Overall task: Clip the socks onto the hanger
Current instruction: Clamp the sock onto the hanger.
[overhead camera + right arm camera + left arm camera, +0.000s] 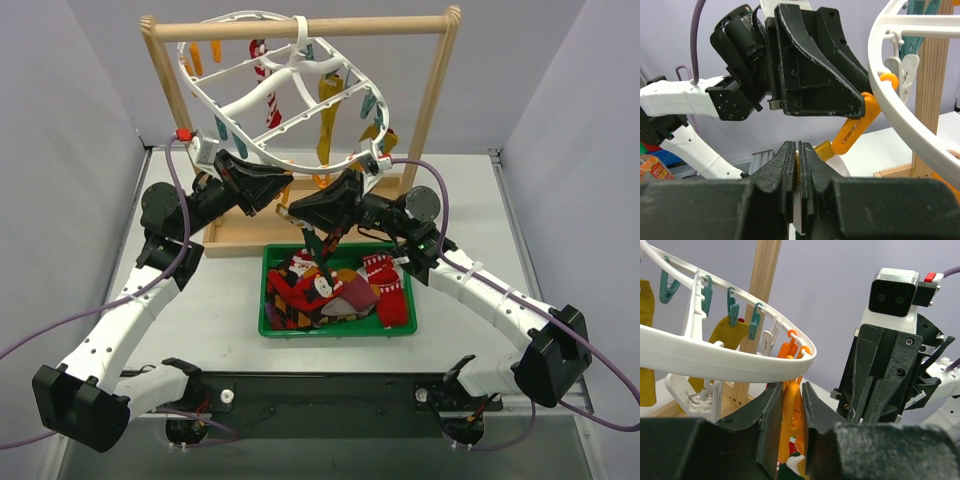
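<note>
Left gripper (792,387) is clamping an orange clip (786,432) dangling beneath the rim of the hanger (715,360); right gripper (796,144), just below that rim, is pinching a sock (318,250), probably light and floppy, near its upper edge.

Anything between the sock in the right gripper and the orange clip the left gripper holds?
Nothing visible. The orange clip hangs in open air just beyond the right gripper, which pinches the sock. The hanger rim sits beside the clip, not across.
</note>
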